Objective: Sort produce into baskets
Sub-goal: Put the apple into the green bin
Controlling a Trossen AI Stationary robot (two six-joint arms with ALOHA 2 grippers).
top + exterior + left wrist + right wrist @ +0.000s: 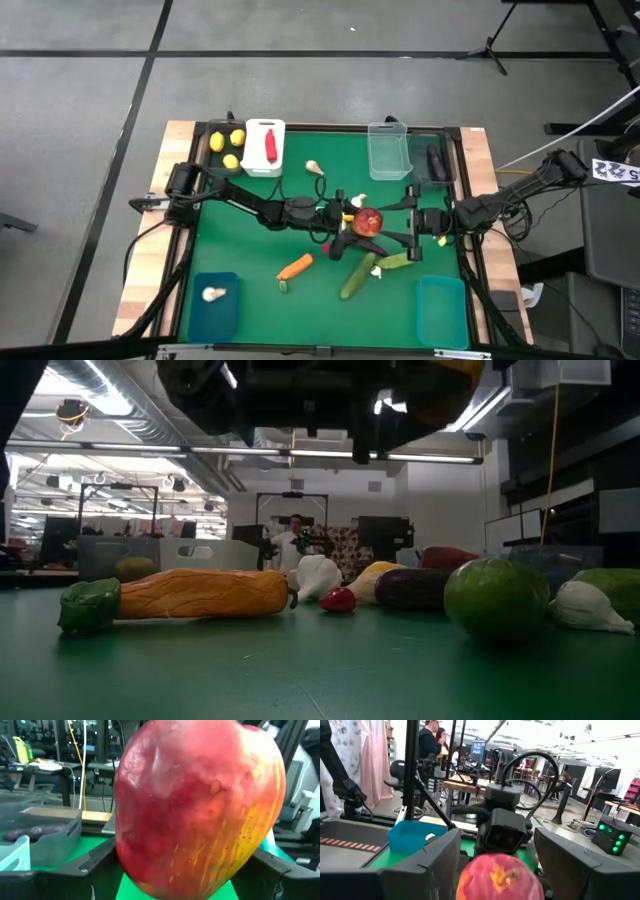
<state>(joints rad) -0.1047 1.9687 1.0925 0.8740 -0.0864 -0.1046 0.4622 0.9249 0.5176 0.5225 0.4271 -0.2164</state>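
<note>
A round red fruit (368,220), red with a yellow streak, hangs above the middle of the green table. My left gripper (351,222) reaches in from the table's left and is shut on it; the fruit (200,805) fills the left wrist view. My right gripper (386,226) comes level from the right and is open. Its two fingers stand on either side of the fruit (500,876), and I cannot tell whether they touch it. A carrot (294,267), two cucumbers (354,281) and garlic bulbs (376,270) lie on the mat below. My left gripper pinches the red fruit between its two fingers (92,867), which lie against its two opposite lower flanks (131,870). The fingers come level from the table's left. The fruit is lifted clear of the table.
At the far edge stand a dark basket with lemons (228,146), a white basket (262,165) with a red chili, a clear basket (388,150) and a dark basket with an eggplant (437,161). Teal baskets stand near left (213,310), with garlic, and near right (442,312).
</note>
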